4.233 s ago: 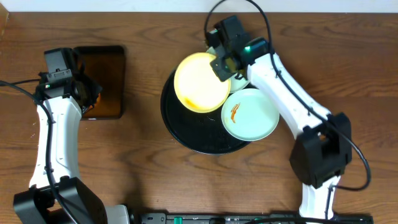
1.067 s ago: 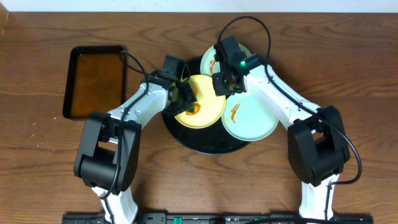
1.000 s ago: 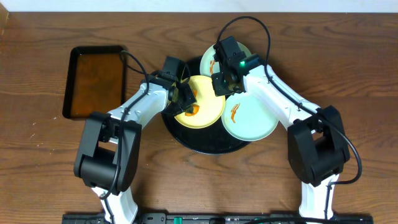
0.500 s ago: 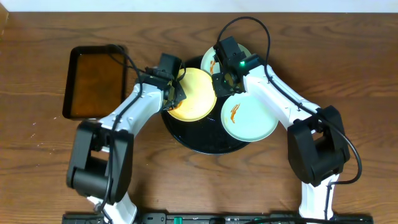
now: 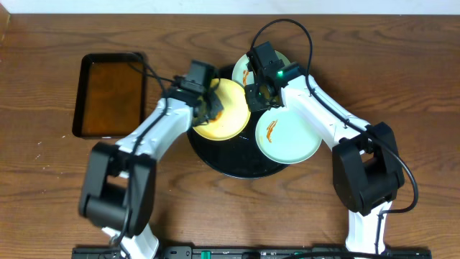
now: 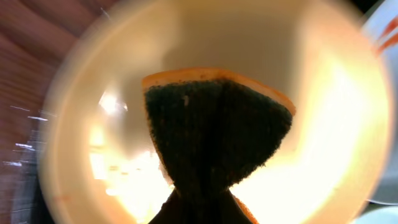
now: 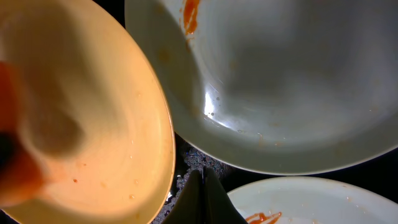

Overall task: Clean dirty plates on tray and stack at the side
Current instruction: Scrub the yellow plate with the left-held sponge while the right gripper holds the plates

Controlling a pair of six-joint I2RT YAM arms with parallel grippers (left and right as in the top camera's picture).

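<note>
A: Left side status?
B: The left fingers [image 5: 208, 106] are clamped on a sponge [image 6: 211, 137]. Its dark scouring face is turned to the wrist camera and an orange body shows at the edge. The sponge is held at the left half of the yellow plate [image 5: 230, 119]. Contact cannot be confirmed, because that view is blurred.

A: Right side?
B: The right fingers [image 7: 198, 200] are pressed together right at the yellow plate's right rim. Whether the rim is caught between them cannot be told.

A: Plate positions?
B: All three are on the black tray [image 5: 230, 160], mid-bench [image 5: 65, 194].
- The yellow plate is at the left rear, overhanging the tray's rim.
- One mint plate [image 5: 291, 140] is at the front right, also overhanging, with an orange streak [image 5: 271, 130] in it.
- The other mint plate [image 7: 298, 81] is at the rear, partly hidden under the right arm, with a smear [image 7: 189, 9] near its rim.
- In the right wrist view the yellow plate's edge is seen overlapping the rear one.

A: Anything else?
B: A black pan [image 5: 77, 108] of brown liquid is set well left of the tray.
</note>
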